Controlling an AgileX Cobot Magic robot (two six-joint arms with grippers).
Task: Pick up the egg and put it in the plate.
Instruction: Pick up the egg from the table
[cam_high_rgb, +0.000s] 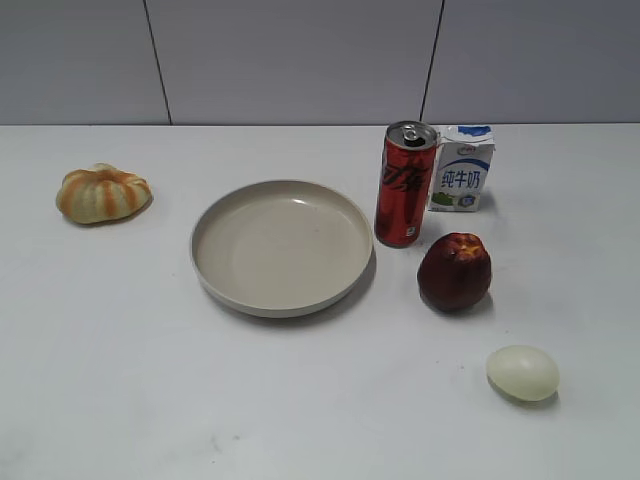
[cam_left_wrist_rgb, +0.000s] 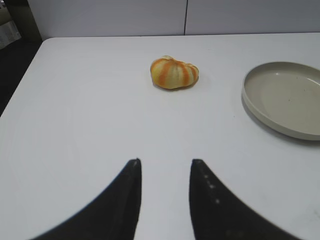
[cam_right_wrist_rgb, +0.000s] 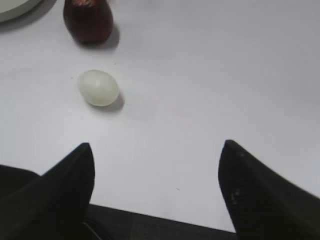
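Note:
The egg (cam_high_rgb: 523, 373) is a pale cream-white oval lying on the white table at the front right, in front of a dark red fruit (cam_high_rgb: 455, 271). It also shows in the right wrist view (cam_right_wrist_rgb: 98, 87), ahead and left of my right gripper (cam_right_wrist_rgb: 157, 150), which is open wide and empty near the table's front edge. The plate (cam_high_rgb: 281, 247) is a large beige-grey dish at the table's middle, empty. Its rim shows at the right of the left wrist view (cam_left_wrist_rgb: 280, 97). My left gripper (cam_left_wrist_rgb: 165, 162) is open and empty above bare table. Neither gripper shows in the exterior view.
An orange-striped pumpkin shape (cam_high_rgb: 103, 193) lies at the back left; it also shows in the left wrist view (cam_left_wrist_rgb: 174, 72). A red can (cam_high_rgb: 405, 184) and a small milk carton (cam_high_rgb: 462, 168) stand behind the red fruit (cam_right_wrist_rgb: 88, 20), right of the plate.

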